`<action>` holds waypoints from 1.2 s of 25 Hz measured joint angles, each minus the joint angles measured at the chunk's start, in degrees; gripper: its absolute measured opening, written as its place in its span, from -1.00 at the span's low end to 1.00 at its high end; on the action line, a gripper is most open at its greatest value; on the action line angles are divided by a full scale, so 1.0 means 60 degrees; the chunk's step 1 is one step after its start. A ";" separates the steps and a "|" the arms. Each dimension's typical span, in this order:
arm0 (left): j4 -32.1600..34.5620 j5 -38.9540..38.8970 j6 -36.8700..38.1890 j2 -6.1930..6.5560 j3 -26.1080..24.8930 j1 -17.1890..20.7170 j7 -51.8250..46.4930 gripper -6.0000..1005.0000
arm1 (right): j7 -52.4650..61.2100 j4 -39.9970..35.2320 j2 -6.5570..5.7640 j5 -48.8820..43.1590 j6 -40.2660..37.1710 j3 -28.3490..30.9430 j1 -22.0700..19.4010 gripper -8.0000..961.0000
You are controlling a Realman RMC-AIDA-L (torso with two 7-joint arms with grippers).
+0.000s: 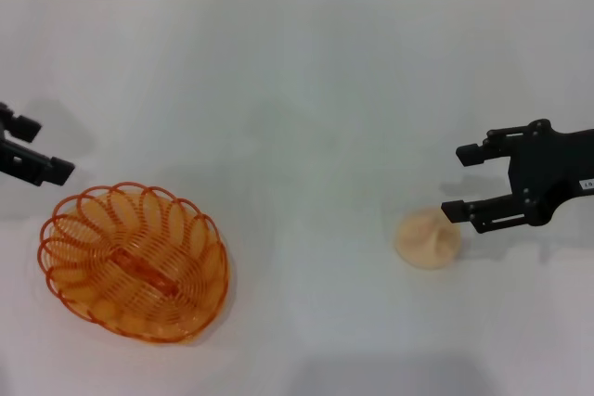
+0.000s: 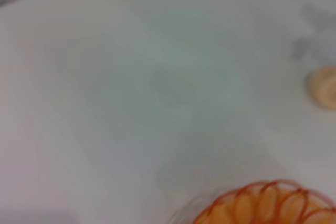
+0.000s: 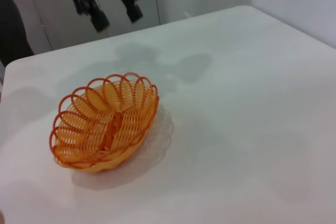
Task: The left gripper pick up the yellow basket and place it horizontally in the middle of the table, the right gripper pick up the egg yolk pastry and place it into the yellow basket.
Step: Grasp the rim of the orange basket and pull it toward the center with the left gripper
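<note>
1. End effector, right [image 1: 458, 183]: fingers apart and empty, just beside the egg yolk pastry [image 1: 428, 238], which lies right of centre on the desk [image 1: 297, 90].
2. End effector, left [image 1: 35, 159]: held just beyond the yellow basket [image 1: 133, 261]; in the right wrist view its fingers are apart, holding nothing.
3. Risk: basket sits near-left and slanted; a one-sided rim grip may tilt it.
4. Risk: an early pastry grasp finds no basket at centre; hard closure may crush it.
</note>
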 joint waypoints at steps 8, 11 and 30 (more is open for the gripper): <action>-0.0098 0.1494 -0.0020 -0.0277 0.0127 -0.0228 -0.0369 0.76 | 0.0001 0.0040 0.0000 0.0018 0.0077 -0.0128 0.0044 0.60; -0.0214 0.1807 -0.0068 -0.0316 0.0213 -0.0211 -0.0389 0.76 | 0.0001 0.0104 0.0000 0.0018 0.0093 -0.0128 0.0069 0.60; -0.2001 0.2749 -0.2092 -0.0778 0.1007 -0.0426 0.0152 0.76 | 0.0016 0.0230 -0.0001 0.0112 0.0148 -0.0212 0.0109 0.60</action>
